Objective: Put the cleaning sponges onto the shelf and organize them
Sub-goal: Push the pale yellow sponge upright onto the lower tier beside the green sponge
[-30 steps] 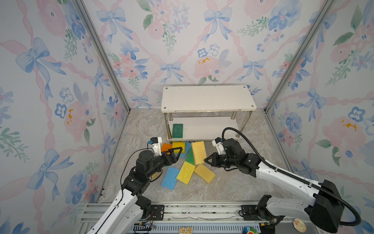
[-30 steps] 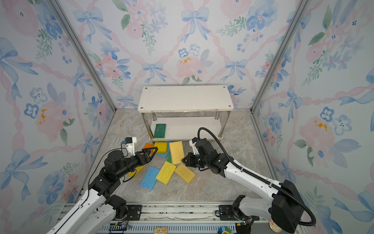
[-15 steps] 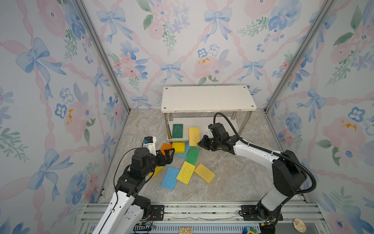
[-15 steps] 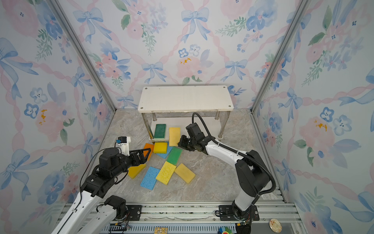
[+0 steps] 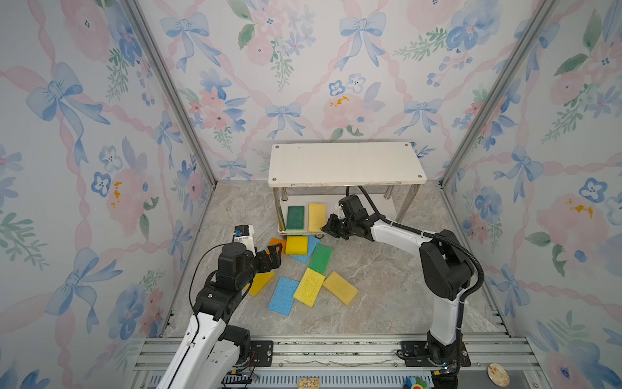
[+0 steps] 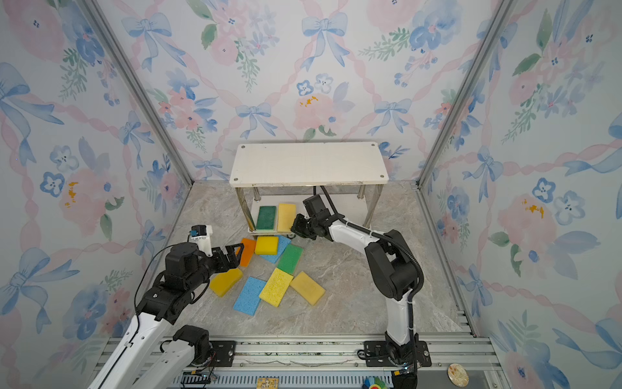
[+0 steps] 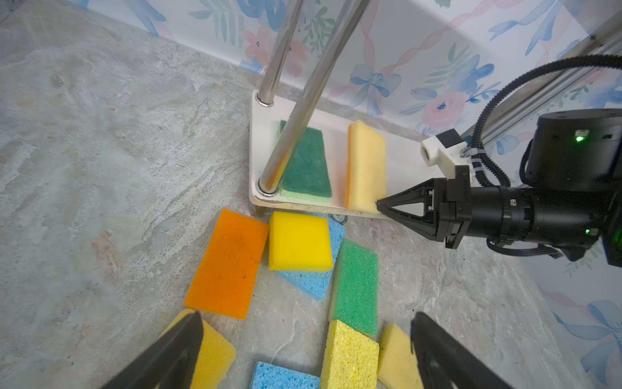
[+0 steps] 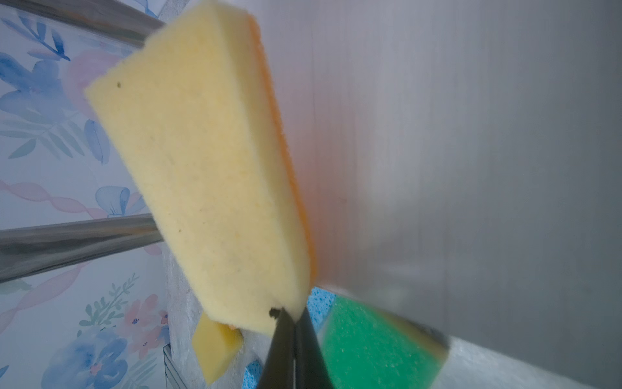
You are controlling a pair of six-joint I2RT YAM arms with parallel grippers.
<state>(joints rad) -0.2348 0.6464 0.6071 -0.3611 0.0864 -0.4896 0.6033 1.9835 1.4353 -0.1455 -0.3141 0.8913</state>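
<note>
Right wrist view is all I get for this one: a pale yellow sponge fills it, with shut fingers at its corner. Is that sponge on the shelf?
Observer: Yes. The pale yellow sponge lies on the lower board of the shelf, beside a dark green sponge.
Operator: What is the other arm doing?
Observer: The left gripper hangs open above the floor, holding nothing.
Operator: How many sponges lie down there?
Observer: Eight, loosely scattered; the orange sponge is the one nearest the open fingers.
</note>
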